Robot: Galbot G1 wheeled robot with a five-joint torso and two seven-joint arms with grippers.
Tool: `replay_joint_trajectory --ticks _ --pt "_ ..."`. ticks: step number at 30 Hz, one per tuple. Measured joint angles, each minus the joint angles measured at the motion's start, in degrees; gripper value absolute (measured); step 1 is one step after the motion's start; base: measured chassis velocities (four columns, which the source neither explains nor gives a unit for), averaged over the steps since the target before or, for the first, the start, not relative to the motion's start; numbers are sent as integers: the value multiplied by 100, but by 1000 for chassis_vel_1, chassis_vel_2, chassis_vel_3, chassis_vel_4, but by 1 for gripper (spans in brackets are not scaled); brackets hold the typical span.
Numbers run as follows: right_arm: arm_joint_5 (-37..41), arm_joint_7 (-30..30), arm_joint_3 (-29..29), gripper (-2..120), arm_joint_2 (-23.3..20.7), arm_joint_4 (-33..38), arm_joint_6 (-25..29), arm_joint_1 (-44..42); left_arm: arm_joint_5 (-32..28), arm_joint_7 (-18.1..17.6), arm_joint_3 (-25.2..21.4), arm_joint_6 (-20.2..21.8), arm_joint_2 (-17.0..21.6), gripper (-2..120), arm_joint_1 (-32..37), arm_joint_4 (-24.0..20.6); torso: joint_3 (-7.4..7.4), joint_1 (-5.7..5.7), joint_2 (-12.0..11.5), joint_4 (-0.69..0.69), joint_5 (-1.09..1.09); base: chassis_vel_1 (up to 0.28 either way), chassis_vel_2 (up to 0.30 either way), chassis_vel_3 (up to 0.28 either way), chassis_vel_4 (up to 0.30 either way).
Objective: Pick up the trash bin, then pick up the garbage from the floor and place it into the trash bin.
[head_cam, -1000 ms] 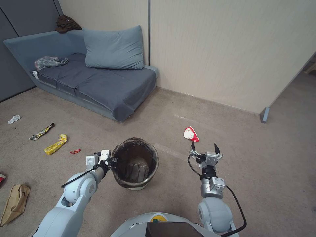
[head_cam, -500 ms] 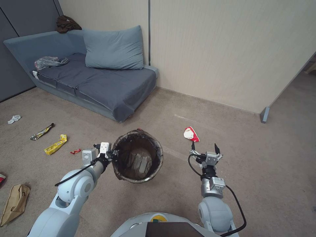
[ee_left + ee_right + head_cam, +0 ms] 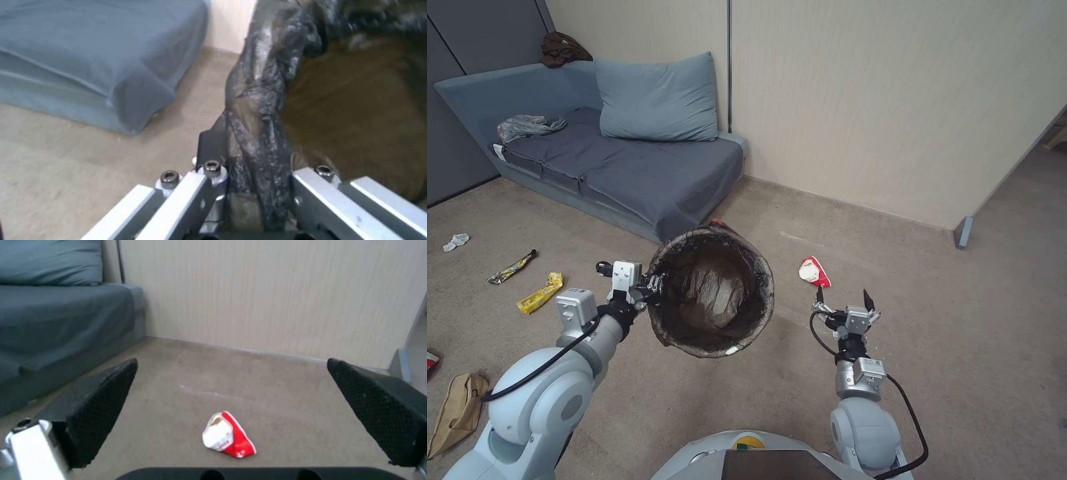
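Trash bin [image 3: 712, 293] is seen at the centre of the head view, tilted with its mouth toward the camera, its bag-lined rim clamped at the left side by the left gripper [image 3: 650, 291]; the white wall is largely visible. Left of centre, five litter pieces are counted on the carpet: a tissue wad [image 3: 455, 241], a dark wrapper [image 3: 512, 267], a yellow wrapper [image 3: 540, 293], a brown paper bag [image 3: 457, 410] and a red-and-white piece at the far left edge. Right of centre, one red-and-white packet [image 3: 814, 272] lies just beyond the right gripper [image 3: 843, 298], whose fingers are spread wide and empty.
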Motion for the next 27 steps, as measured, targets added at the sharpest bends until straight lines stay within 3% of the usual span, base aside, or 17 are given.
replay_joint_trajectory --ticks 6,27 --pt "24 -90 32 100 0 54 125 -19 241 -176 -68 0 -53 0 142 -7 0 0 0 0 -2 0 0 0 0" --pt "54 -218 68 100 0 70 279 -28 533 -178 -18 -4 -182 0 169 27 0 0 1 0 -2 -15 12 14 -13"
